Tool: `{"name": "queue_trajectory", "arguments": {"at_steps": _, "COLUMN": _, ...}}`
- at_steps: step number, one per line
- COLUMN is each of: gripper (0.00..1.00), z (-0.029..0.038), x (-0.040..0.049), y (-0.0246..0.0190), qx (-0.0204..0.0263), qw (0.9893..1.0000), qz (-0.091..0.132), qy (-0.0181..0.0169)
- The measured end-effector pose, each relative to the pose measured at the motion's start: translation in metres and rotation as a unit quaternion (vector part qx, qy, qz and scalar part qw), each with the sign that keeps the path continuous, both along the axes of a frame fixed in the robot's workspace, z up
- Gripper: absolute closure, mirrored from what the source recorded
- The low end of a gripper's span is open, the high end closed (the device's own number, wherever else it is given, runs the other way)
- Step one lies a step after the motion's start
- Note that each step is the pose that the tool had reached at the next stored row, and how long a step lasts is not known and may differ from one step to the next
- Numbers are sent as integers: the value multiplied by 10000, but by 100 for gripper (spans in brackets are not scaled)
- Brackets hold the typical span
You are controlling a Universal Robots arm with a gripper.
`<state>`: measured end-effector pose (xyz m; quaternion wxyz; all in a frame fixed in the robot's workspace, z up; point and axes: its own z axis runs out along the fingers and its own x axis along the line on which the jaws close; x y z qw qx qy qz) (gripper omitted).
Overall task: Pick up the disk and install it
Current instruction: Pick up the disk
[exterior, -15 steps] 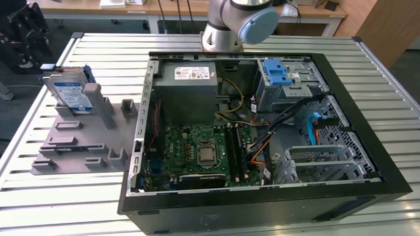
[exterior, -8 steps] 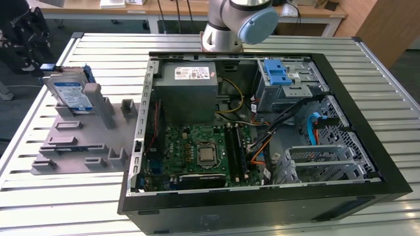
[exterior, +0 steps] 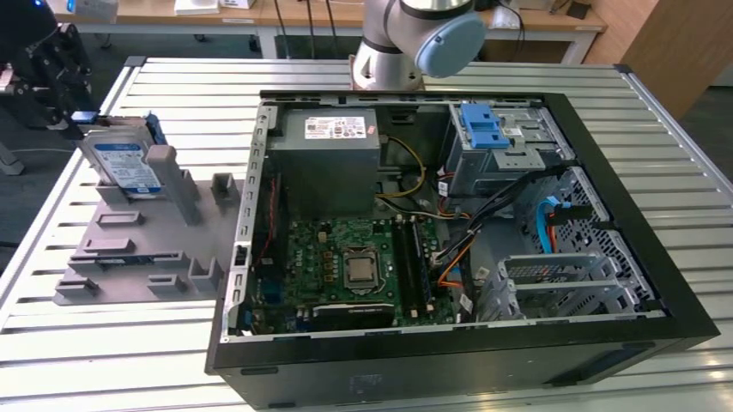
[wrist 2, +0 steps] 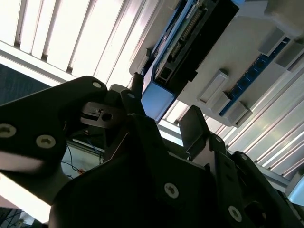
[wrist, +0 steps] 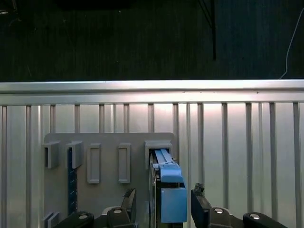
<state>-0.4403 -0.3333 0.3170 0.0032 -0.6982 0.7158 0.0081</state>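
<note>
A robotics lab: slatted metal workbench (exterior: 109, 360), opened computer case (exterior: 458, 365), robot arm (exterior: 401, 43), desks (exterior: 309, 15) behind.

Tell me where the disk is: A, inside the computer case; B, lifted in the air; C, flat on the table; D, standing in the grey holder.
D: the disk stands upright in the grey holder beside the case, the open end effector straddling its blue end.
</note>
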Motion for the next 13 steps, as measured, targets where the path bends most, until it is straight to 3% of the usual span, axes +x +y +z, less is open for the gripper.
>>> {"name": "queue_trajectory", "arguments": {"at_steps": 1, "gripper": 37, "z": 0, "x": 0, "y": 0, "qx": 0, "qw": 10000, "qz": 0, "qy": 0}}
{"name": "queue_trajectory", "arguments": {"at_steps": 2, "gripper": 44, "z": 0, "x": 0, "y": 0, "qx": 0, "qw": 10000, "qz": 0, "qy": 1}}
{"name": "queue_trajectory", "arguments": {"at_steps": 5, "gripper": 44, "z": -30, "x": 0, "y": 1, "qx": 0, "qw": 10000, "qz": 0, "qy": 3}}
{"name": "queue_trajectory", "arguments": {"at_steps": 11, "gripper": 44, "z": -120, "x": -1, "y": 4, "qx": 0, "qw": 10000, "qz": 0, "qy": 66}}
{"name": "queue_trajectory", "arguments": {"at_steps": 13, "gripper": 44, "z": -140, "x": 0, "y": 3, "qx": 0, "qw": 10000, "qz": 0, "qy": 71}}
